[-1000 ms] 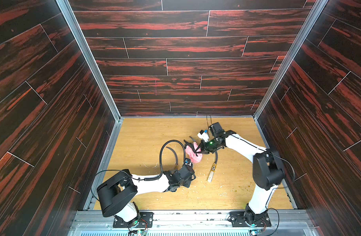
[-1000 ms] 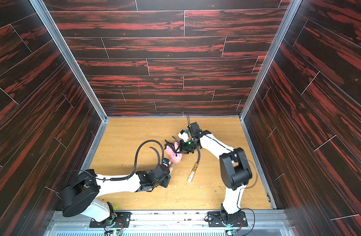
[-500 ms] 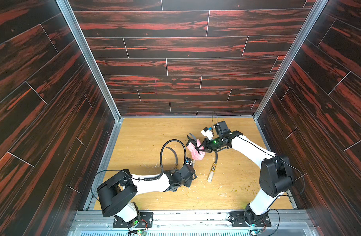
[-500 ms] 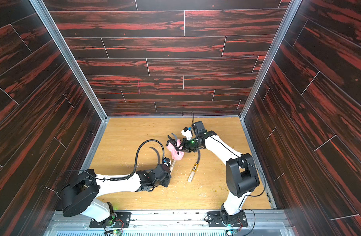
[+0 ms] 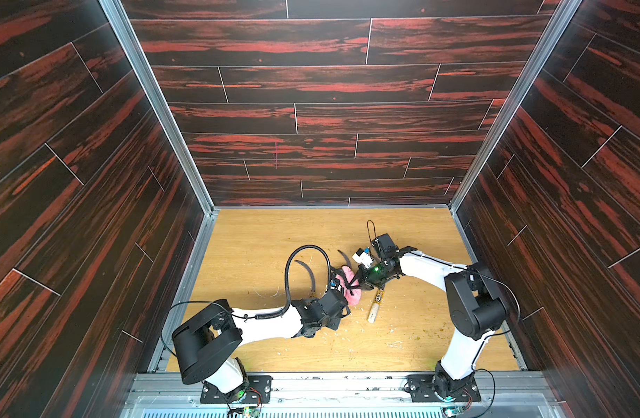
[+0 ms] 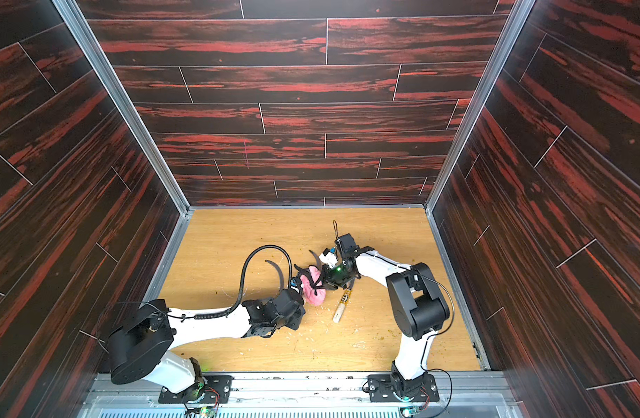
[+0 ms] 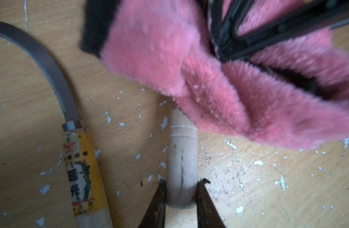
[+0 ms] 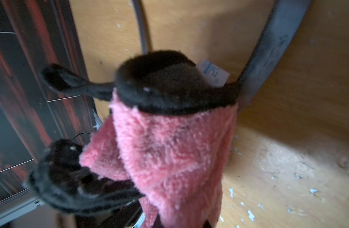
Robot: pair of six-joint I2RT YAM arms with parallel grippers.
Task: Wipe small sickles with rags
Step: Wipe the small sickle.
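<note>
Left gripper (image 7: 181, 189) clamped on handle of plain sickle (image 7: 181, 154); I see right gripper (image 5: 362, 283) pinching pink rag (image 7: 219, 88), covering its upper end. Just beside, labelled sickle (image 7: 80, 167) on worktop (image 7: 268, 187).

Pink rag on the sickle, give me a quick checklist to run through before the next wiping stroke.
1. Left tool shut on the plain sickle handle: ok.
2. Right tool gripping the pink rag: ok.
3. Rag draped over that handle's neck end: ok.
4. Rag touching its blade: ok.
5. Labelled sickle lying apart from held handle: ok.
</note>
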